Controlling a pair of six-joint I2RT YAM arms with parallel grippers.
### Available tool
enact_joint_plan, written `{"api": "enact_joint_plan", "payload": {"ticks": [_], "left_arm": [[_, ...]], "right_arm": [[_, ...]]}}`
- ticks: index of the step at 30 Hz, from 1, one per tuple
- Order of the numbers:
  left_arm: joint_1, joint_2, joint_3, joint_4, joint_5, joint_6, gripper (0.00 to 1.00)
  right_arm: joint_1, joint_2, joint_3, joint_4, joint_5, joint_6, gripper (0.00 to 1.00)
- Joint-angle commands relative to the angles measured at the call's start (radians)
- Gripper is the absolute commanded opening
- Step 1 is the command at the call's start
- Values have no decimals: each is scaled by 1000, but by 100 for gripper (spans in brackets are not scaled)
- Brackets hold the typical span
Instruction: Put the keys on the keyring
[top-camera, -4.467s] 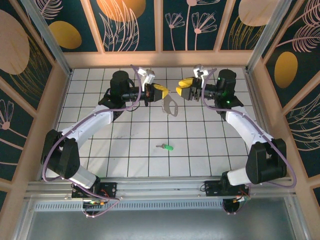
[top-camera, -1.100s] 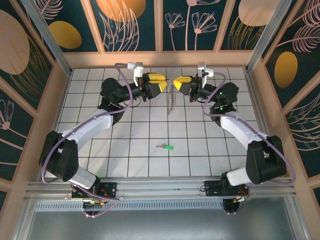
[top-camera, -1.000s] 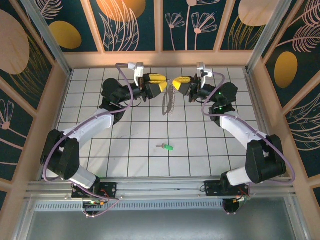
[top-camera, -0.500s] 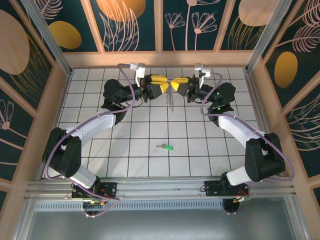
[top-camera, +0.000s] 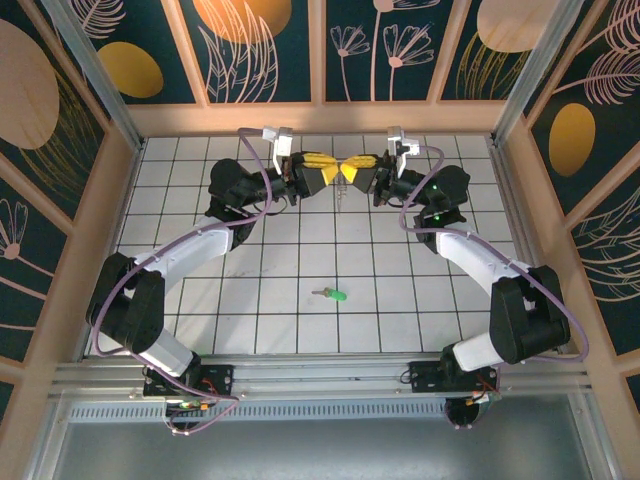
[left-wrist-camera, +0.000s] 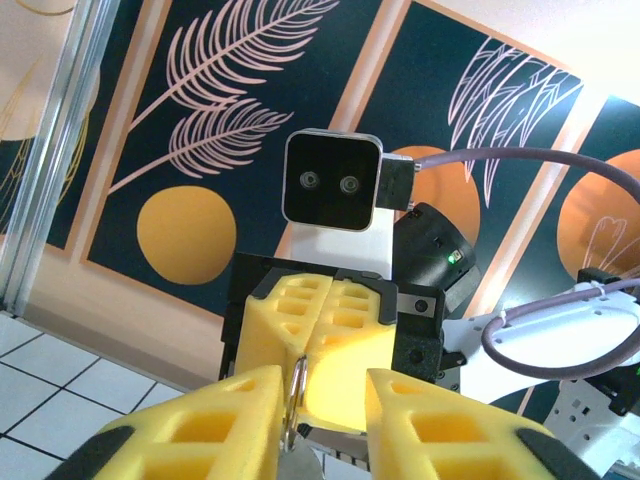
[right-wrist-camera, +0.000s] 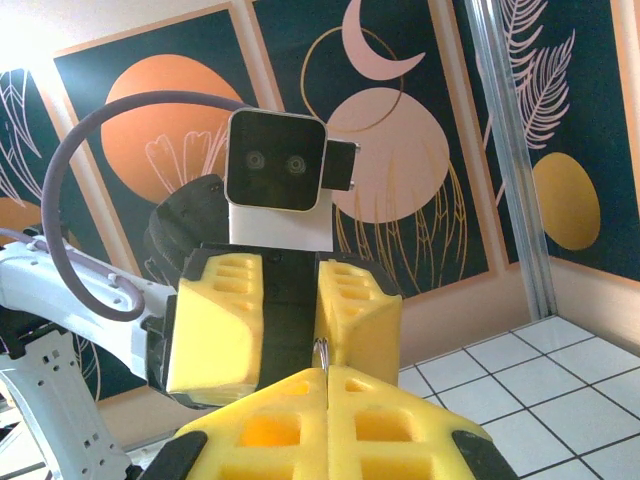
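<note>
Left wrist view, item one: our left fingers (left-wrist-camera: 225, 425) stand parted about the thin wire of the keyring (left-wrist-camera: 295, 395), which sits just beside one of them, not yet pinched, while facing them tip to tip our right fingers (right-wrist-camera: 400, 425) are pressed shut on the same ring at their seam. Item two: the green-headed key (top-camera: 335, 294) lies on the bench (top-camera: 200, 300), well apart from both sets of fingers and on their near side, untouched. We judge the step to be securing the ring in two grips; next, one arm must hold it steady while the other fetches the key.
</note>
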Motion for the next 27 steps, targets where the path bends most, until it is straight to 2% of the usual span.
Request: {"api": "enact_joint_plan", "payload": {"ticks": [1, 5, 8, 11, 14, 15, 17, 19, 22, 27], "left_arm": [[-8, 13, 25, 43, 11, 0, 24], [-10, 20, 33, 36, 18, 1, 16], [-13, 25, 41, 27, 27, 9, 15], [-17, 27, 48, 0, 36, 29, 1], [-18, 17, 43, -20, 27, 53, 0], [-18, 12, 43, -30, 23, 63, 0], [-18, 0, 48, -76, 17, 101, 0], [-18, -12, 57, -134, 16, 150, 0], [-18, -30, 74, -236, 13, 235, 0], [-17, -60, 85, -372, -40, 407, 0]], "right_arm": [[11, -10, 17, 30, 4, -19, 0], [11, -10, 18, 26, 5, -22, 0], [12, -9, 24, 17, 4, -27, 0], [12, -7, 28, -1, 7, -38, 0], [8, -16, 33, -46, 26, -55, 0], [1, -21, 33, -70, 41, -64, 9], [-26, -51, 13, -109, 78, -66, 36], [-61, -94, -20, -127, 113, -57, 47], [-99, -181, -71, -225, 204, -82, 55], [-104, -282, -100, -469, 374, -164, 57]]}}
